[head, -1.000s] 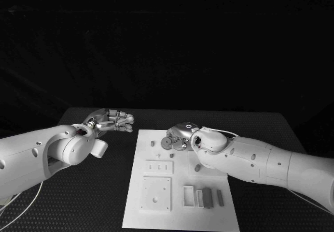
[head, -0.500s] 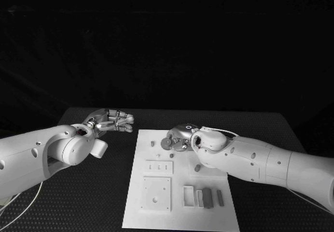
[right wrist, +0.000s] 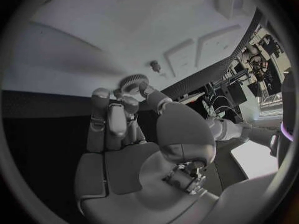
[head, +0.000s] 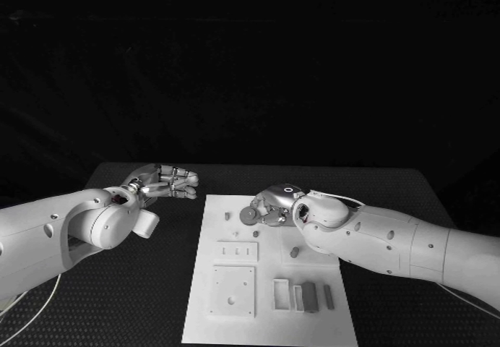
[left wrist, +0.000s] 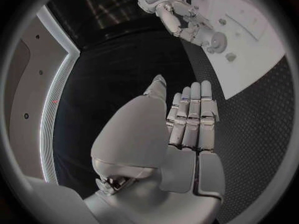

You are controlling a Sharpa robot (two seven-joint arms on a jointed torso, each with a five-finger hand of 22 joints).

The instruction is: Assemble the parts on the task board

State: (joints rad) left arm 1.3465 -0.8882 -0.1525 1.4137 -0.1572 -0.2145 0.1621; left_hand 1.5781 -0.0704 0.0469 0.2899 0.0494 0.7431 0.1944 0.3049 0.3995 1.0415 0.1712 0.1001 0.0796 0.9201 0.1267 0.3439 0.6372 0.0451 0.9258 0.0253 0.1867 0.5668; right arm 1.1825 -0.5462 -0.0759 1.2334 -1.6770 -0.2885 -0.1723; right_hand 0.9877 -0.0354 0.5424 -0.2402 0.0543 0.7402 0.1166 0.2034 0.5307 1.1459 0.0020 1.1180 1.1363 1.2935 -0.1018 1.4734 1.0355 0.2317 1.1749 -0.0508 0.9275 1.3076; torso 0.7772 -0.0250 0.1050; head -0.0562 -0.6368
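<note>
The white task board [head: 266, 318] lies in the middle of the black table. My right hand [head: 274, 205] hovers over its far end and has let go of a small toothed gear [head: 251, 215] on the board; the same gear [right wrist: 132, 80] shows at the fingertips in the right wrist view and again as the gear [left wrist: 218, 43] in the left wrist view. My left hand [head: 167, 181] hangs left of the board's far corner, its fingers curled in on nothing. Small pegs [head: 228, 215] and a peg [head: 295, 251] lie on the board.
Nearer on the board sit a small holed plate [head: 238, 250], a larger square plate [head: 233, 288], a pale frame [head: 281, 293] and dark bars [head: 309, 296]. Bare black table [head: 136, 289] flanks the board on both sides.
My right forearm has shifted slightly to the right while its hand draws away from the gear at the board's far end. My left hand has hardly moved.
</note>
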